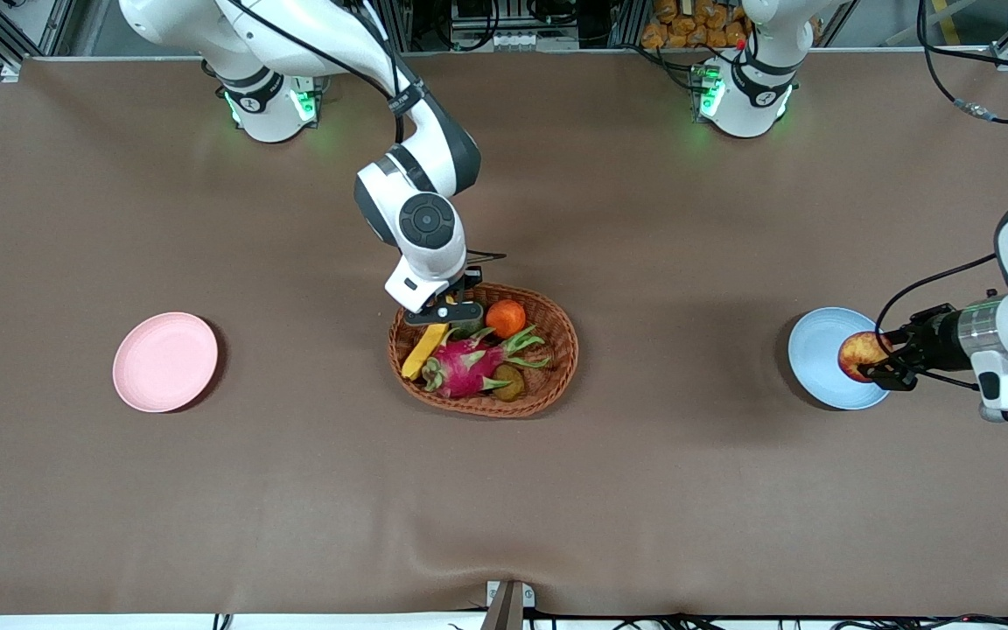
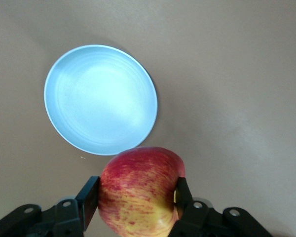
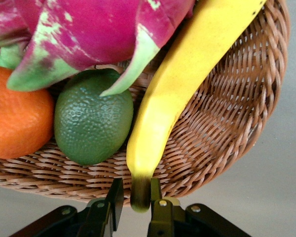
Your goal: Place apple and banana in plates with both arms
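Note:
My left gripper is shut on the red-and-yellow apple and holds it over the edge of the pale blue plate at the left arm's end of the table. In the left wrist view the apple sits between the fingers of the left gripper, with the blue plate below. My right gripper is down at the wicker basket. Its fingers straddle the dark tip of the yellow banana with a small gap on one side. The right gripper is open. The banana lies in the basket. The pale pink plate is empty.
The basket stands mid-table and also holds an orange, a pink dragon fruit, a brown kiwi and a green avocado. The brown tablecloth spreads wide around both plates.

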